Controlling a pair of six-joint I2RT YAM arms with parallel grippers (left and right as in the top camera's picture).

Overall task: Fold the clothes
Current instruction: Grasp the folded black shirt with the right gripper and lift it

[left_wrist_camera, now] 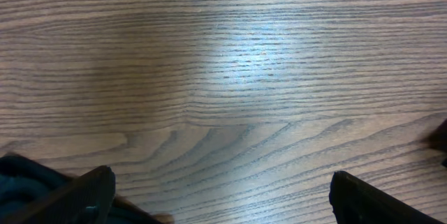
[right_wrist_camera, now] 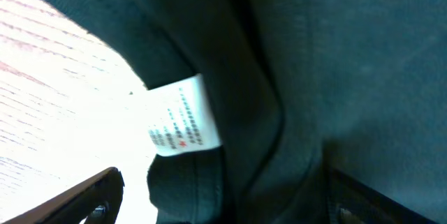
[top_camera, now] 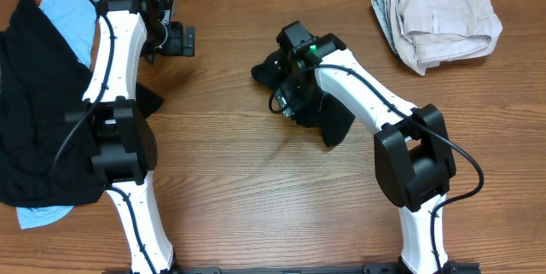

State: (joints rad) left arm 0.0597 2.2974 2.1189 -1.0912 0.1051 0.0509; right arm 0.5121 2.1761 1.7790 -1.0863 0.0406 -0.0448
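Note:
A small black garment lies crumpled mid-table, with a white tag on it. My right gripper hangs right over it, pointing down. Its jaws stand wide apart in the right wrist view, and the black fabric fills the space between the fingers without being pinched. My left gripper is open at the back left, over bare wood, with nothing between its fingers. A big black garment sprawls at the left edge over a light-blue piece.
A folded beige pile sits at the back right corner. More light-blue cloth pokes out under the black heap at the front left. The left arm's body stands next to that heap.

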